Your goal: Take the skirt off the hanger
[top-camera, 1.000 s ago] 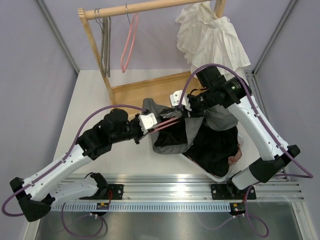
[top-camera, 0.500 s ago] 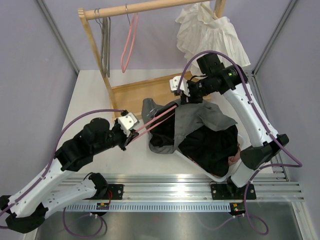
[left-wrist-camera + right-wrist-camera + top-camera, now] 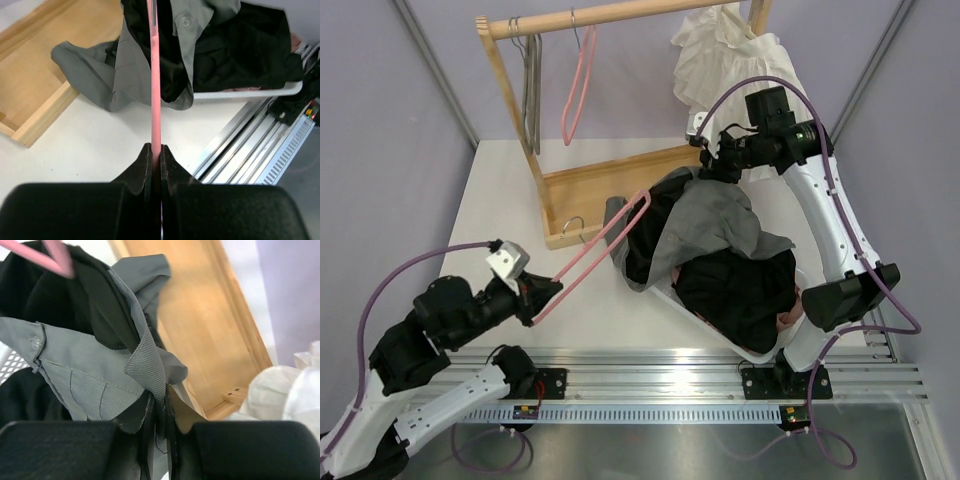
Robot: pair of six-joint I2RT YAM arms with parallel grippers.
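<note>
The grey skirt [image 3: 715, 222] with black lining lies draped over the white basket at centre right; it also shows in the left wrist view [image 3: 125, 75] and the right wrist view [image 3: 90, 375]. My right gripper [image 3: 712, 163] is shut on the skirt's grey waistband [image 3: 147, 367] and holds it up near the rack base. My left gripper [image 3: 528, 292] is shut on the pink hanger [image 3: 595, 250], seen edge-on in the left wrist view [image 3: 155, 75]. The hanger's far end [image 3: 52, 255] still touches the skirt's edge.
A wooden clothes rack [image 3: 610, 180] stands at the back with a second pink hanger [image 3: 578, 90], grey hangers [image 3: 532, 90] and a white garment [image 3: 745, 75]. A white basket [image 3: 715, 330] holds dark clothes [image 3: 745, 290]. Metal rails [image 3: 650, 385] run along the near edge.
My left gripper has pulled the pink hanger down and to the left, mostly out of the skirt. My right gripper has pulled the waistband back towards the rack, stretching the skirt out.
</note>
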